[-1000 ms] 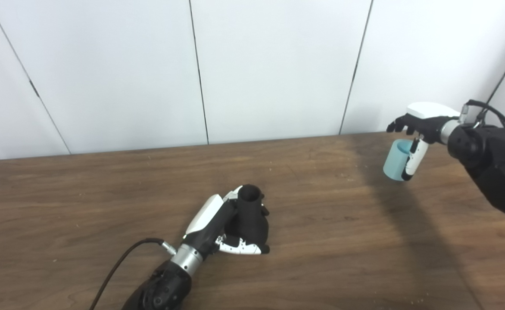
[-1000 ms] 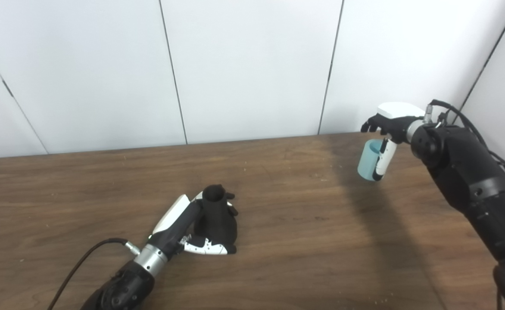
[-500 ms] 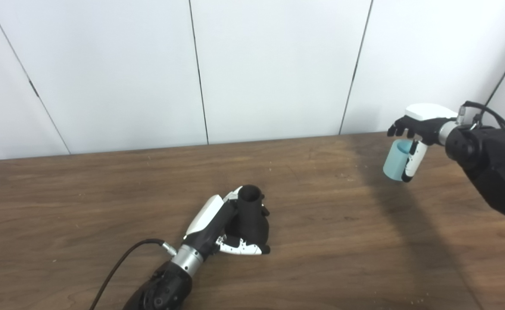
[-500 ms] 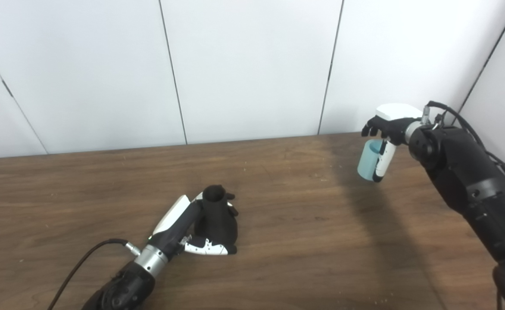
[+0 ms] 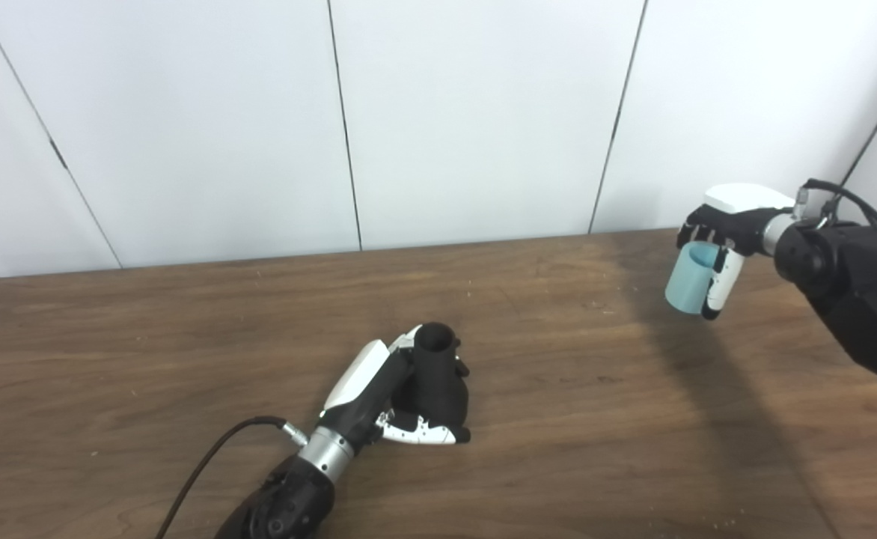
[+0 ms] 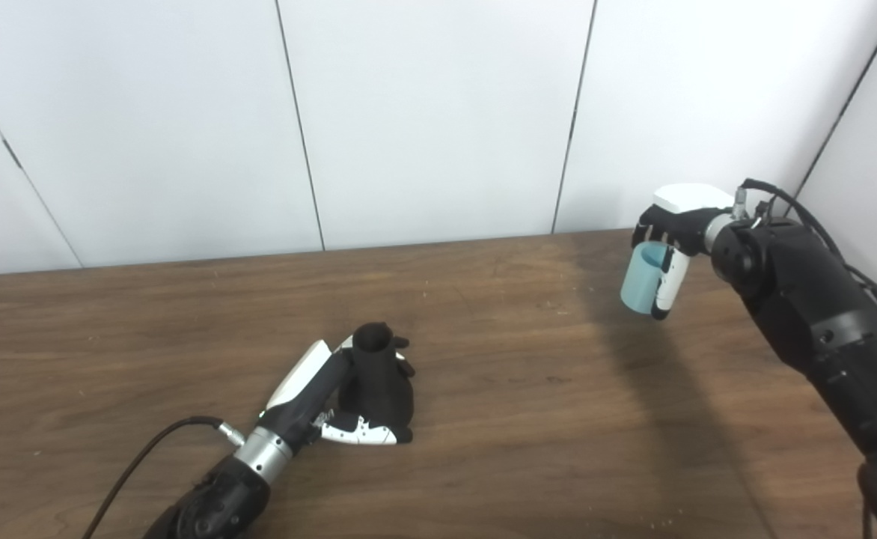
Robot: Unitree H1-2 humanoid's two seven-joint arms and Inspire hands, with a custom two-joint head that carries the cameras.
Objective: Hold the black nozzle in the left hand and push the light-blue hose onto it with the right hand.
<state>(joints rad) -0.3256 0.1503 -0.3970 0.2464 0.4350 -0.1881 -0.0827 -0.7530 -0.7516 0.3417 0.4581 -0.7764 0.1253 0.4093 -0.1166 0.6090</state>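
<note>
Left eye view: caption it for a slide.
Left hand grips the upright black nozzle on the table; right hand closes on the light-blue hose.

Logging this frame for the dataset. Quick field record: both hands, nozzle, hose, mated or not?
left robot hand: shut on nozzle
nozzle: black, upright on table, opening up
right robot hand: closing on hose, at far right edge of table
hose: light-blue, short, open end up
mated: no, hose and nozzle far apart
</note>
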